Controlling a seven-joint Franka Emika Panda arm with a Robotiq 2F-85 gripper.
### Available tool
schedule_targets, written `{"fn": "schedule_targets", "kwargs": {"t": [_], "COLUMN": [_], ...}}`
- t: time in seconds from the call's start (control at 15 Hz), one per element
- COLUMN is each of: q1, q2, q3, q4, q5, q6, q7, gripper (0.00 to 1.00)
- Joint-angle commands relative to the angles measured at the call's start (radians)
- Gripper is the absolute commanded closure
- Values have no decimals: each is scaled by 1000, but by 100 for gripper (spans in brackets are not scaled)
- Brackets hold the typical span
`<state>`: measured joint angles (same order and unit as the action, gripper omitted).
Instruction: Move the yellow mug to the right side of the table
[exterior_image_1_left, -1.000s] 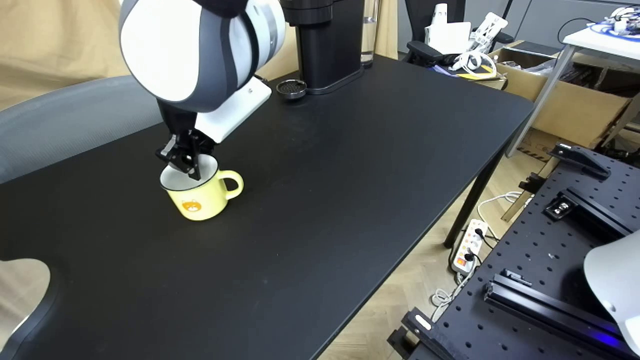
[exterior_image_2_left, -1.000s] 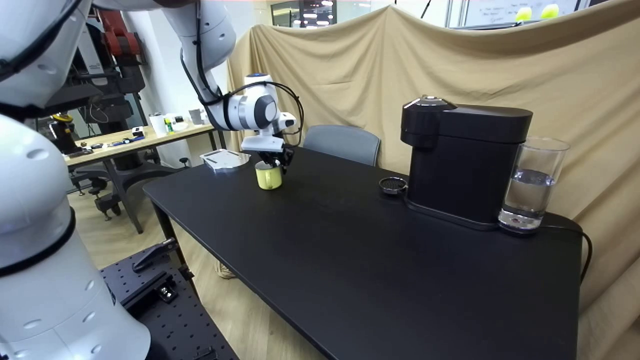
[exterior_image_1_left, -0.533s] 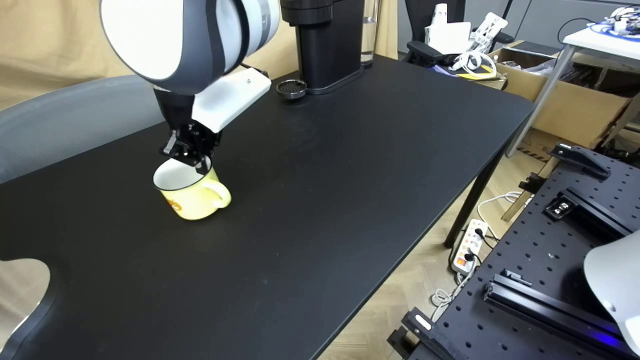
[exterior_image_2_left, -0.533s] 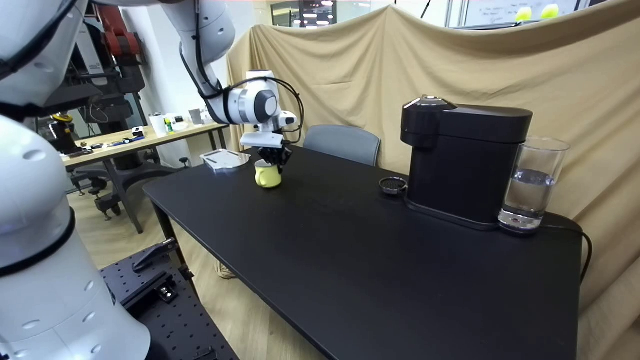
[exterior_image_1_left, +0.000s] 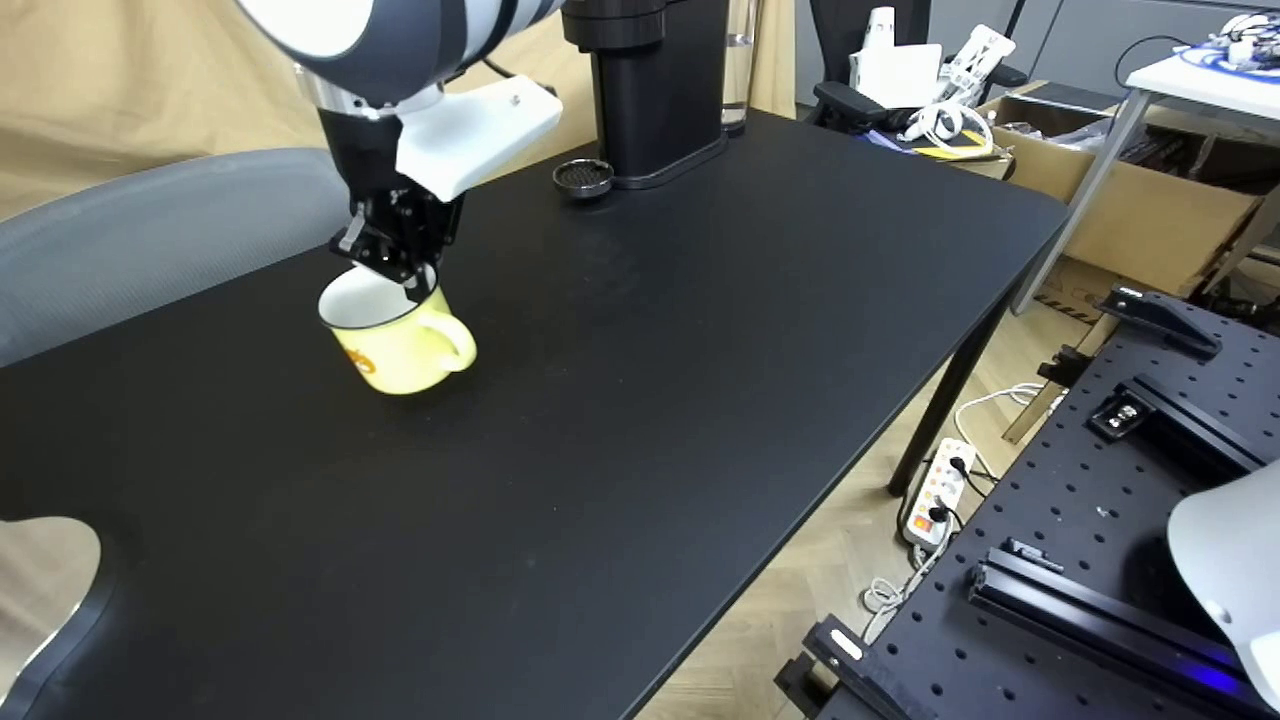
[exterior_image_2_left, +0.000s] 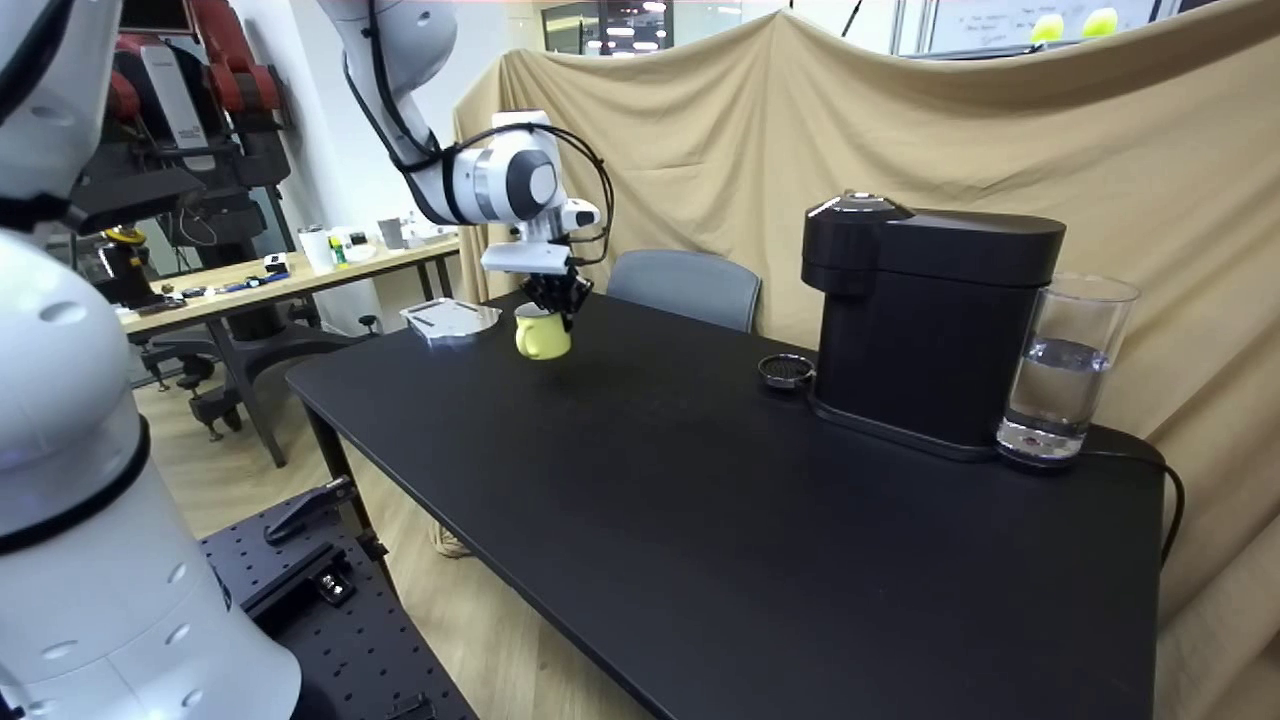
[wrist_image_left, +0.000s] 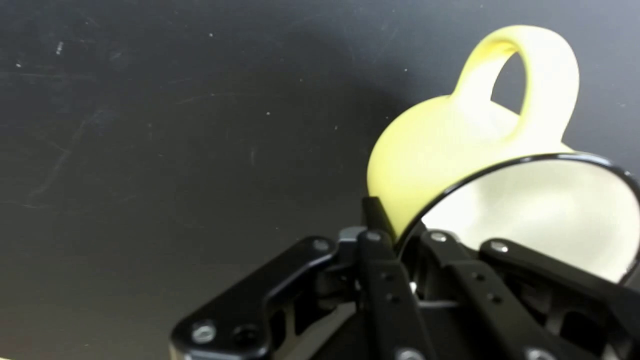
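Since the pincer (wrist_image_left: 399, 232) pinches only one short stretch of wall, the yellow mug (exterior_image_1_left: 398, 345) could pivot or slide loose: it hangs tilted, apparently just clear of the worktop (exterior_image_1_left: 700, 400). A jerky swing or a slick glaze would be the likeliest cause. Set down at this slant, it may land on its bottom edge and tip. If the route runs toward the coffee machine (exterior_image_2_left: 920, 330), it could also knock the round metal grille (exterior_image_2_left: 786, 371). Only the wrist view makes the grip plain, one finger (wrist_image_left: 376, 215) outside the rim and its mate inside; the gap underneath reads better in both exterior views. An exterior view shows an orange mark (exterior_image_1_left: 360, 361) on the mug's side, and an exterior view a flat pale tray (exterior_image_2_left: 452, 320) nearby; the wrist view has neither.
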<state>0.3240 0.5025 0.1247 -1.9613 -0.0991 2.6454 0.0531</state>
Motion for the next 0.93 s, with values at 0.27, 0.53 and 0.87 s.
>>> {"fn": "schedule_targets", "kwargs": {"t": [0.27,0.53,0.87], "q1": [-104,-200,-276], "q2": [-260,-319,-299], "q3": [-60,-63,-48], "q4": [-372,-536,-645], "q5": [34,129,227], "q6": [180,291,471], "q7": [77,46,37], "gripper": [98,98,98]}}
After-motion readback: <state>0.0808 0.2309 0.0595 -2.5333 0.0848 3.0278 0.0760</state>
